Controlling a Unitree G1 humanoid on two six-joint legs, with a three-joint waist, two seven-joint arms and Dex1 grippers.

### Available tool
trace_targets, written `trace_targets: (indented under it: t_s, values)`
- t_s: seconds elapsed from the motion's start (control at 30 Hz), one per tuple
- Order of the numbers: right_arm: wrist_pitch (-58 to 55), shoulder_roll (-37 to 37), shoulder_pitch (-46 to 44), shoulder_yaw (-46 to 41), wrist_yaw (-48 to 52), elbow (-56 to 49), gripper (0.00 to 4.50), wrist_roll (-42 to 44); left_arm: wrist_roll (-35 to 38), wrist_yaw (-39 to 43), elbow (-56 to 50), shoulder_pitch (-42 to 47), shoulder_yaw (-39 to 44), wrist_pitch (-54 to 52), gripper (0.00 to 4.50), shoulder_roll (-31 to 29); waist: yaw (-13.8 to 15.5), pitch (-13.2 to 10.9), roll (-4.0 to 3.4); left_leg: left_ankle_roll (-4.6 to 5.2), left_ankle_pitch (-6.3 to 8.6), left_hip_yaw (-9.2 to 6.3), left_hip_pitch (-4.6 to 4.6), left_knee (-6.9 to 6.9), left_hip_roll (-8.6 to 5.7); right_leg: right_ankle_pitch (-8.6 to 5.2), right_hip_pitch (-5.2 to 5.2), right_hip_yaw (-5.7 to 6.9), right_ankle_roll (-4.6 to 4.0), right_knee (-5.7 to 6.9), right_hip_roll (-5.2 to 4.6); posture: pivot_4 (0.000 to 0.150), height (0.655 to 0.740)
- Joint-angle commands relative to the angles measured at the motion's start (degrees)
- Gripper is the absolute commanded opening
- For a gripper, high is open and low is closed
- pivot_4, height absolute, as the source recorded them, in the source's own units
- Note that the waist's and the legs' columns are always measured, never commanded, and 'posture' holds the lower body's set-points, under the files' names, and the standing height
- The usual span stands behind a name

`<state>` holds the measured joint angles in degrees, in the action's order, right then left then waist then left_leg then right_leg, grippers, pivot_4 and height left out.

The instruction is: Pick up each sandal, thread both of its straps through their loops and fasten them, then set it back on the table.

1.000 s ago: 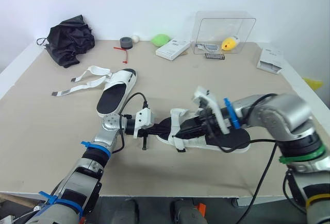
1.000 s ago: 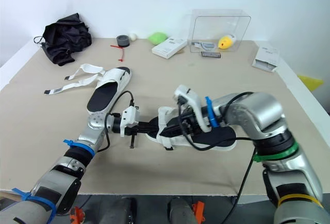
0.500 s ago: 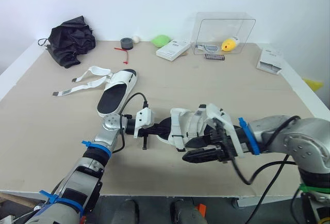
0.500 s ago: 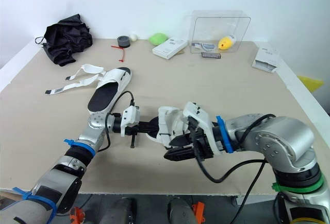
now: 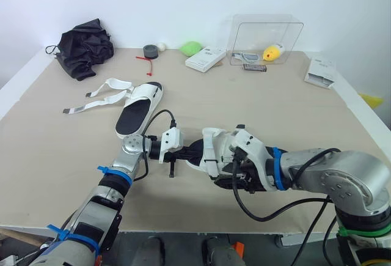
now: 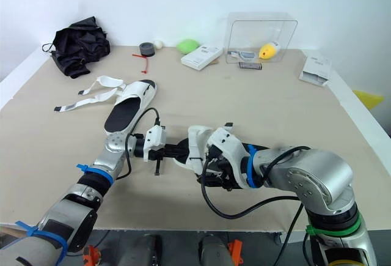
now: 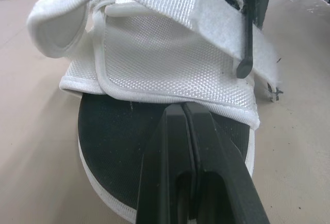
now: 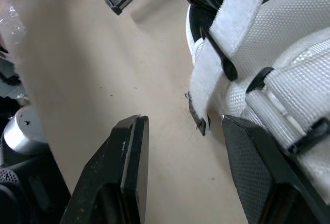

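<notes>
- Right pincer [image 8: 181, 123]: one second ago reached in from far right, lying over straps of sandal [image 5: 211, 147].
- Half second ago: pulled back to near edge of sandal, fingers pointing toward robot's left, upper finger still over sandal.
- Now: moved back in, close against near side of sandal. Fingers stand apart, loose strap end [image 8: 198, 118] hanging between them.
- Right forearm shifted nearer front edge, still reaching in from right side of worktop; covers heel part of sandal, visible one second ago.
</notes>
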<state>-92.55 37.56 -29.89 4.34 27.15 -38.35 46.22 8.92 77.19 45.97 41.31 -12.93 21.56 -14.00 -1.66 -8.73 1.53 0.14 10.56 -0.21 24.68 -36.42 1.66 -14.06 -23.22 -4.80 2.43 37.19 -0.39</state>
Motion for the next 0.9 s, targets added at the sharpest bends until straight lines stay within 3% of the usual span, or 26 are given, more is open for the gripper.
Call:
trace_targets:
  t_s: [0.03, 0.17, 0.27, 0.4, 0.43, 0.57, 0.9]
  values:
    - [1.0, -0.8, -1.7, 1.8, -1.6, 1.3, 2.47, -2.2, -3.6, 0.9, 2.3, -1.8, -2.5, -0.7, 0.00, -0.5, 0.0, 0.0, 0.00, 0.00, 0.00, 0.00, 0.00, 0.00, 0.00, 0.00, 0.00, 0.00, 0.01, 0.00, 0.00, 0.150, 0.7400]
    - [1.7, -2.4, -2.1, 2.7, -1.5, 3.1, 2.47, -2.5, -3.5, 1.0, 1.8, -2.3, -2.5, -0.9, 0.00, -0.8, 0.0, 0.0, 0.00, 0.00, 0.00, 0.00, 0.00, 0.00, -0.01, 0.01, 0.00, 0.00, 0.02, 0.00, 0.01, 0.150, 0.7400]
    - [2.6, -3.2, -1.9, 2.6, -1.0, 4.2, 1.86, -2.2, -3.5, 0.9, 1.3, -2.7, -2.5, -1.1, 0.00, -0.9, 0.0, 0.0, 0.00, 0.00, 0.00, 0.00, 0.00, 0.00, -0.01, 0.01, 0.01, -0.01, 0.02, 0.00, 0.02, 0.150, 0.7400]
    - [3.8, -3.4, -1.7, 3.2, -0.6, 5.3, 0.19, -2.6, -3.5, 0.7, 1.2, -2.8, -2.4, -1.2, 0.00, -1.0, 0.0, 0.0, 0.00, 0.00, 0.00, 0.00, 0.01, 0.01, -0.01, 0.11, 0.00, 0.01, 0.21, 0.00, 0.02, 0.150, 0.7400]
    - [4.1, -3.4, -1.6, 3.2, -0.5, 5.4, 0.04, -2.5, -3.5, 0.7, 1.0, -2.9, -2.4, -1.3, 0.00, -1.0, 0.0, 0.0, 0.00, 0.01, 0.01, -0.02, 0.01, 0.02, -0.01, 0.10, -0.01, 0.03, 0.22, 0.00, 0.03, 0.150, 0.7400]
    - [4.4, -2.9, -1.0, 2.0, 1.4, 5.0, 0.04, -0.9, -3.4, 0.6, 0.8, -3.0, -2.3, -1.5, 0.00, -1.1, 0.0, 0.0, 0.00, 0.01, 0.01, -0.04, 0.01, 0.03, -0.01, 0.09, -0.01, 0.04, 0.22, 0.00, 0.06, 0.150, 0.7400]
    - [9.3, -3.2, -2.0, -9.5, 15.9, 4.0, 0.04, 16.6, -3.4, 0.6, 1.4, -2.2, -2.3, -1.5, 0.00, -0.7, 0.0, 0.0, 0.00, 0.02, 0.02, -0.12, 0.05, 0.04, -0.03, 0.07, 0.00, 0.05, 0.23, 0.00, 0.15, 0.150, 0.7400]
